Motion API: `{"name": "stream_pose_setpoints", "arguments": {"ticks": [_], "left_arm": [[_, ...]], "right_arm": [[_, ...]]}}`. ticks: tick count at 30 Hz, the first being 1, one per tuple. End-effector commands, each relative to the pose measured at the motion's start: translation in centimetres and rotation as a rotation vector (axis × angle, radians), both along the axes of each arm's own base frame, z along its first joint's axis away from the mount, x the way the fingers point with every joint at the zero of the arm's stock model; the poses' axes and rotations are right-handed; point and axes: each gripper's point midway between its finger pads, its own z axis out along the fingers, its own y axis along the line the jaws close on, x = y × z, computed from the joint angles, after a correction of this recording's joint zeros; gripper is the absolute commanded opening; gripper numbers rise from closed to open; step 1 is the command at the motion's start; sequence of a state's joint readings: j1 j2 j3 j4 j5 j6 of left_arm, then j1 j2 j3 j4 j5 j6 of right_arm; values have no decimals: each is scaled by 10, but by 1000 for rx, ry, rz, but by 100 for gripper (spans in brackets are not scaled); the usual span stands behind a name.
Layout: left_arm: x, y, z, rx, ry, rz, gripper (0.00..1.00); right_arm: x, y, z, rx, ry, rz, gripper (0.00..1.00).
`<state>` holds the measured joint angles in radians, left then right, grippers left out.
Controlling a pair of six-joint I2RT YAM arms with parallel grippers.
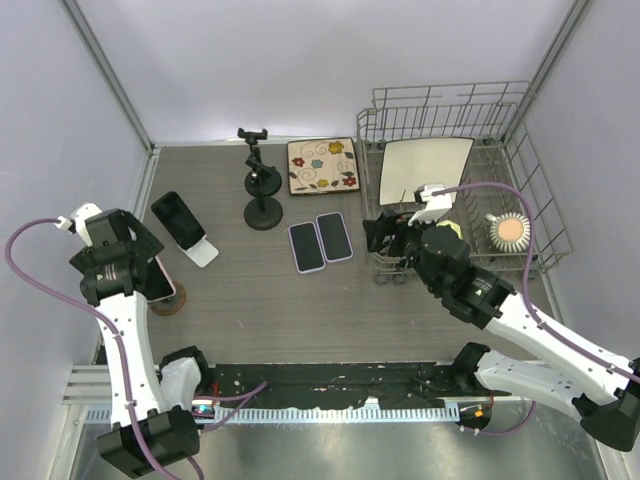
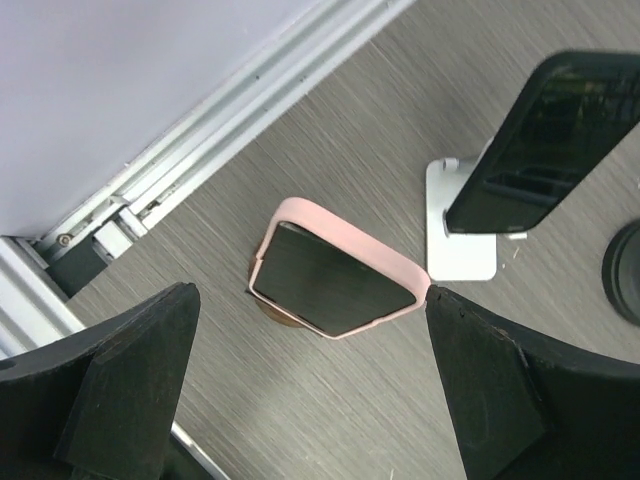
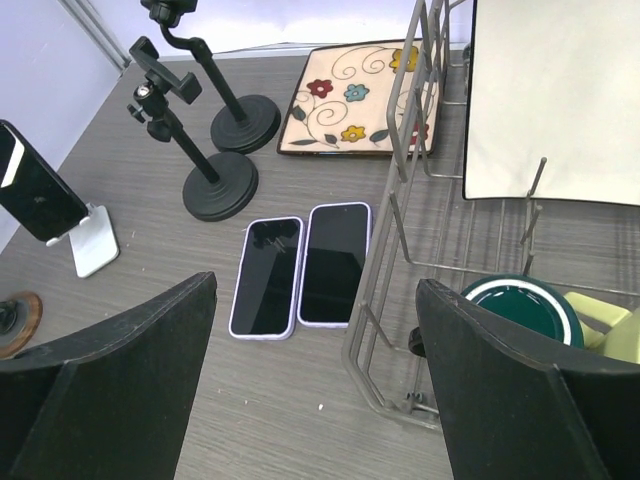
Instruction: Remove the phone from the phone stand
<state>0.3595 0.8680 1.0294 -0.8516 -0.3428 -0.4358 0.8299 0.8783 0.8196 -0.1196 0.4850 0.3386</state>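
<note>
The left gripper (image 2: 312, 295) is spread wide and grips nothing. Between its two black fingers (image 2: 130, 370) the pink-cased phone (image 2: 330, 275) leans, screen up and dark, on a round wooden stand (image 1: 170, 303) close to the table's left edge. The fingertip on the right of the left wrist view sits right at the phone's corner; whether it touches cannot be told. The right gripper (image 3: 315, 285) is likewise wide open and holds nothing, poised above the table (image 3: 300, 420) beside the wire dish rack (image 3: 400, 200).

There are four phones. One is the pink-cased one. One black phone (image 2: 545, 140) is propped on a white stand (image 2: 460, 235) just beside the pink one. Two lavender-cased phones (image 3: 267, 275) (image 3: 335, 262) lie flat, side by side, screens up. Two black clamp stands on round bases (image 3: 215, 185) (image 3: 245, 122) stand next to each other behind them, each with nothing in its clamp. One floral tile (image 3: 350, 100) lies between those stands and the rack.
</note>
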Motion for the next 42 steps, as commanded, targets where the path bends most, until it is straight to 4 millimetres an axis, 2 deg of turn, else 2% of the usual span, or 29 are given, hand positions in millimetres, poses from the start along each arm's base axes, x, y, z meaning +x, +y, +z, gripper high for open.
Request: {"name": "stream_pose_setpoints", "arguments": {"ticks": [1,5,10,16,21,25,32,42], "left_arm": [[14,-6,5,32,-43,-132,100],[22,-6,3,95,-19,-212,100],[20,5,7,214,56,-223,100],[26,7,-6,241,102,-267,100],[34,6,-10,259,101,-311,100],[41,-1,-25,230,102,-358,100],[44,-6,-35,208,93,-382,100],[44,0,-52,172,106,-348,100]], "right_arm": [[-9,2,16,48,-52,37,86],[-14,3,17,49,-68,55,86],[-19,2,19,46,-82,64,86],[-21,1,18,42,-92,65,86],[-22,4,18,34,-96,74,86],[-23,7,18,31,-97,85,85],[-22,9,15,20,-93,89,85],[-24,10,14,21,-97,94,85]]}}
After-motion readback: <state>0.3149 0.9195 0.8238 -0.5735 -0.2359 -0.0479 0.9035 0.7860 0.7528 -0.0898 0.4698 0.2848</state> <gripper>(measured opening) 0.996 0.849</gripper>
